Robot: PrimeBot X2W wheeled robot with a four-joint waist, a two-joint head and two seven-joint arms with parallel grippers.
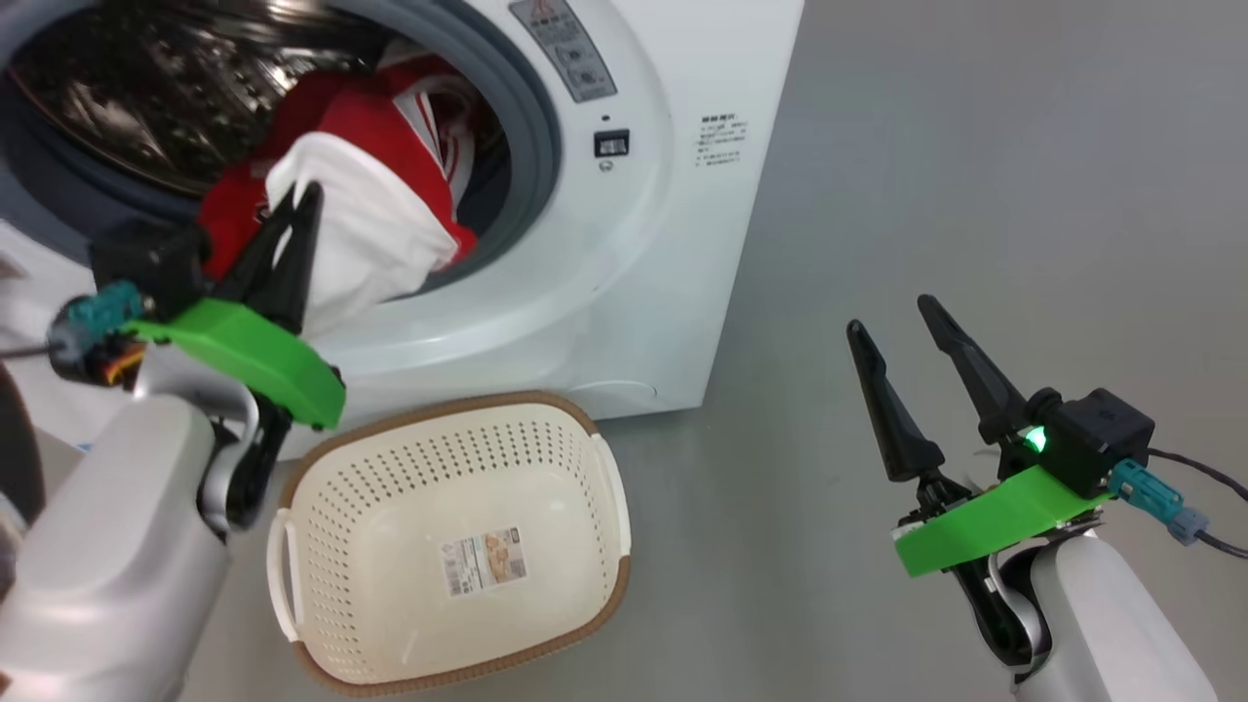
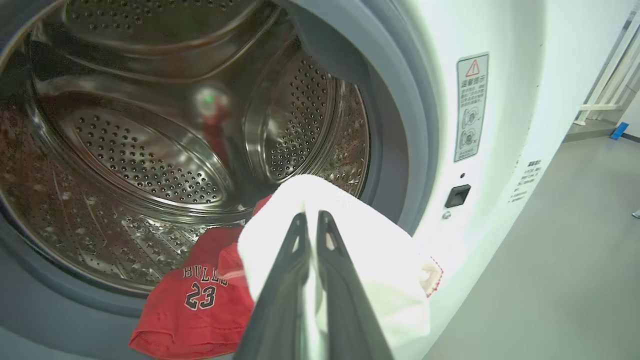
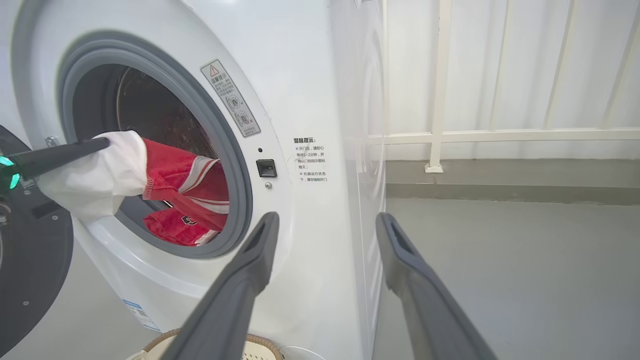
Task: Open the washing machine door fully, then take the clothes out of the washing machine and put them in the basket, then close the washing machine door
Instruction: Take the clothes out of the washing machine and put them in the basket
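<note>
The washing machine point(image 1: 624, 244) stands with its mouth uncovered, and the washing machine door point(image 3: 30, 270) is swung out to the left. The clothes spill over the grey seal: a red jersey point(image 2: 200, 310) marked "BULLS 23" and a red striped garment with a white part. My left gripper point(image 1: 304, 193) is shut on the white part of the red striped garment point(image 2: 360, 240) at the drum's mouth, lifting it over the lip. Below it on the floor sits the cream basket point(image 1: 468, 402), holding nothing but its paper label. My right gripper point(image 1: 891, 314) hangs open to the right of the machine, nothing between its fingers.
Grey floor spreads to the right of the machine point(image 3: 500, 275). A white railing point(image 3: 435, 135) and a low step run along the far wall. The basket's rim point(image 3: 260, 342) lies below my left gripper.
</note>
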